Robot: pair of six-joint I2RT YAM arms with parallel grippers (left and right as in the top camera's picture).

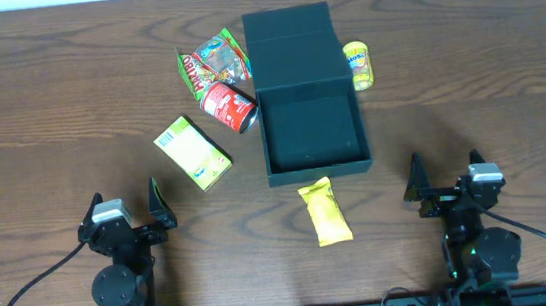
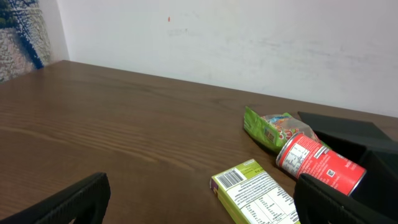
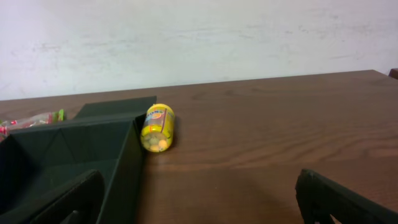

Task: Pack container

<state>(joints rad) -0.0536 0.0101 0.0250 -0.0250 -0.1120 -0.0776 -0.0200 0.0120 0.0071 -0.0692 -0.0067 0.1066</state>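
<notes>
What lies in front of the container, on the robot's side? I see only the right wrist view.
Observer: A yellow snack packet lies just before the front wall of the container.
Operator: And beyond its left wall?
Observer: A red can lies on its side there, close beside the wall.
Operator: Anything else on that side?
Observer: A green-yellow carton lies flat, left of the can and apart from it.

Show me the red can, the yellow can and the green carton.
red can [image 1: 227,107], overhead view, middle of its side.
yellow can [image 3: 157,127], right wrist view, middle of its side.
green carton [image 1: 193,153], overhead view, centre of top face.
</notes>
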